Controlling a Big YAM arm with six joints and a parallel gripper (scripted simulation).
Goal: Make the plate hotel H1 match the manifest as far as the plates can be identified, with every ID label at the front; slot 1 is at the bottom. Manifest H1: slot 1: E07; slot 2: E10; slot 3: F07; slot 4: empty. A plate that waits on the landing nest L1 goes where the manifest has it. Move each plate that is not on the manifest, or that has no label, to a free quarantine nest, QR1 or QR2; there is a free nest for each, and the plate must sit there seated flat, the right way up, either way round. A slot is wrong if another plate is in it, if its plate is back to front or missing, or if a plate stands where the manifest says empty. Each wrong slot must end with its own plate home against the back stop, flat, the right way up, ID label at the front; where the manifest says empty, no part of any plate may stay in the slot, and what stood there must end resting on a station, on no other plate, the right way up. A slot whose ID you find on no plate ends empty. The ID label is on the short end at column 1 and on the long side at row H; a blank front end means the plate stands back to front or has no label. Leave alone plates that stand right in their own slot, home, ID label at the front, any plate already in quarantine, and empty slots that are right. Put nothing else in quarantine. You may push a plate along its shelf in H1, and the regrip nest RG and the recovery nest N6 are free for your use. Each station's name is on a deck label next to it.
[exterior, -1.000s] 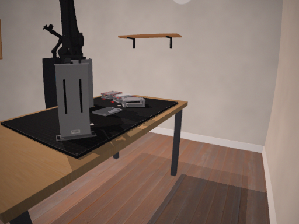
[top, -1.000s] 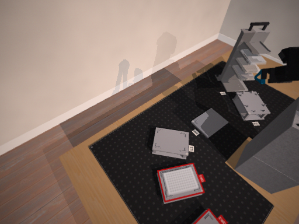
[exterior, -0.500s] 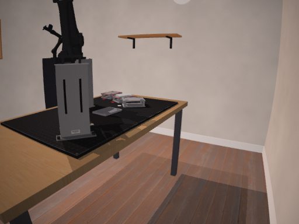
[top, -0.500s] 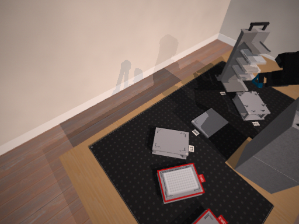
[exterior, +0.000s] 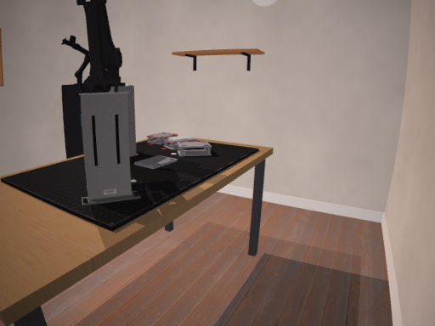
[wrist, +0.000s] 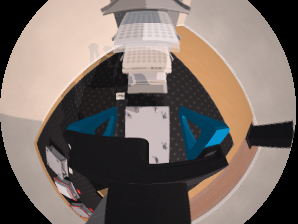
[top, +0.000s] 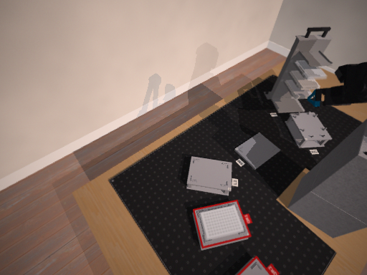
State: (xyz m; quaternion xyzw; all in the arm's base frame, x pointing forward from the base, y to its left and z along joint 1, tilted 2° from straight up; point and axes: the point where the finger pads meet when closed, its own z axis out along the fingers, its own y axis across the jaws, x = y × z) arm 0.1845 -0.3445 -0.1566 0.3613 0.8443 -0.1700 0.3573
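The plate hotel H1 [top: 299, 71] stands at the far right of the black mat. Three pale plates lie on its shelves [top: 311, 72] [top: 304, 84] [top: 297, 93]. My gripper [top: 315, 98] is open and empty, low in front of the hotel's open side. Its blue fingers straddle the view of a grey nest with pins [top: 308, 129] below. I cannot read any plate label.
A flat grey nest [top: 256, 150] and a grey block nest [top: 209, 175] lie mid-mat. A red-framed quarantine nest holds a white well plate [top: 221, 223]; a second red-framed nest [top: 256, 268] is at the bottom edge. A large grey box [top: 337, 193] stands at the right.
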